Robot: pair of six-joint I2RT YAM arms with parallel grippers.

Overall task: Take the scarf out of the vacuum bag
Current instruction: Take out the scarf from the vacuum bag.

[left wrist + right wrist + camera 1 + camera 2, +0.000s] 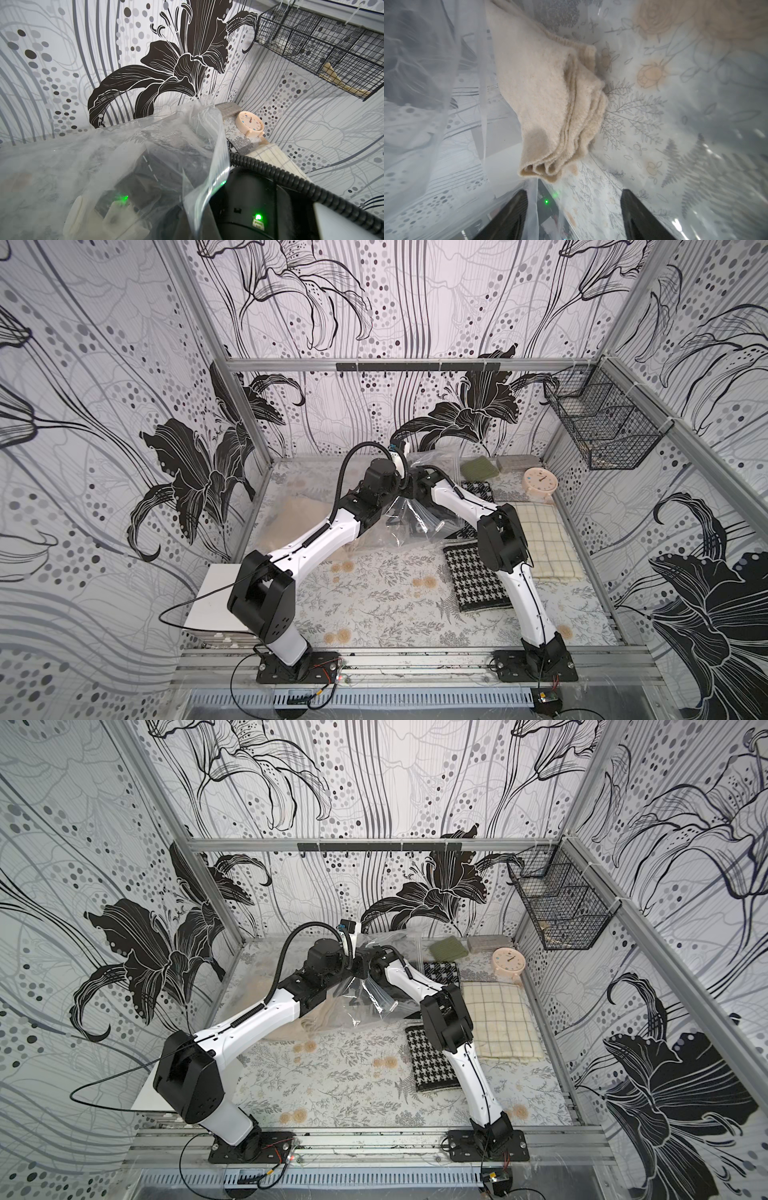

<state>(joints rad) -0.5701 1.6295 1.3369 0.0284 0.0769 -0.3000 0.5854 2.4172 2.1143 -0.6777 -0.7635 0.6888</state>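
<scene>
The large clear crinkly plastic vacuum bag lay on the flower-printed tablecloth, well apart from the round peach-coloured clock on the clock's left-arm side. Part of its film was raised off the cloth. The left gripper was pinched together on that raised film. The right gripper sat inside the bag, its two black fingers standing apart and holding nothing. The folded cream fleece scarf lay inside the bag just ahead of those fingers, untouched and far from the clock.
</scene>
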